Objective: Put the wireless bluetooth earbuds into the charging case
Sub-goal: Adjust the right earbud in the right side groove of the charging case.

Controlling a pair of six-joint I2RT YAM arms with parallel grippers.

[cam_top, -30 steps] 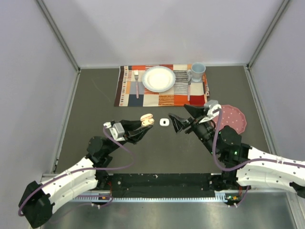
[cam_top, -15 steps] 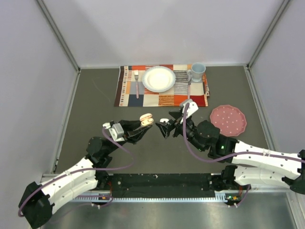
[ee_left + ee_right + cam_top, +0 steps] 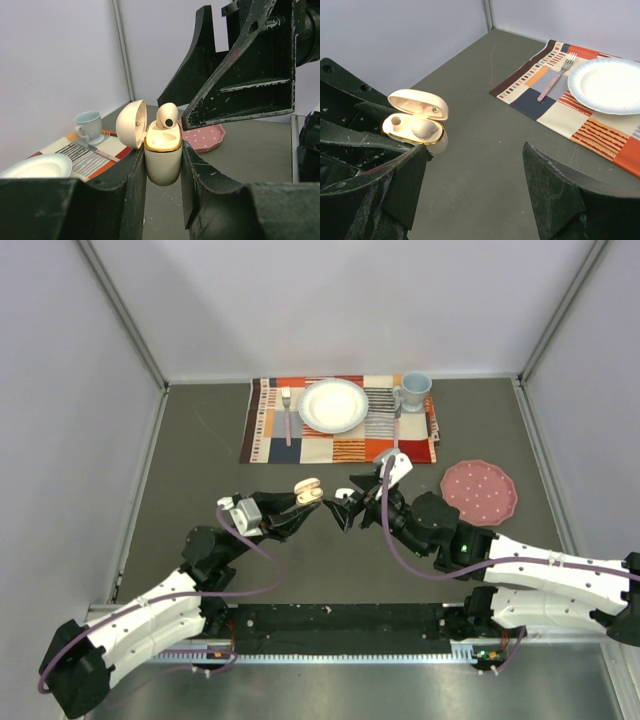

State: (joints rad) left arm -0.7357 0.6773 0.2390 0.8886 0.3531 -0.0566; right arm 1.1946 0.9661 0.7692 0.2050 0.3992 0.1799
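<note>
The left gripper (image 3: 304,498) is clamped on the lower half of the case (image 3: 163,150), holding it upright near the middle of the table (image 3: 200,470), with the lid swung back on its hinge. 1 earbud (image 3: 167,116) sits in 1 of the case's 2 wells, its rounded end sticking up above the gold rim; the other well is bare. The right gripper (image 3: 474,150) faces the case from the right with its fingers spread wide and nothing between them. 1 finger is just beside the earbud, and I cannot tell if they touch. Farther back lies a striped placemat (image 3: 340,445) with a plate (image 3: 333,405), a fork (image 3: 287,410) and a cup (image 3: 414,390). A pink dish (image 3: 480,490) rests to the right.
</note>
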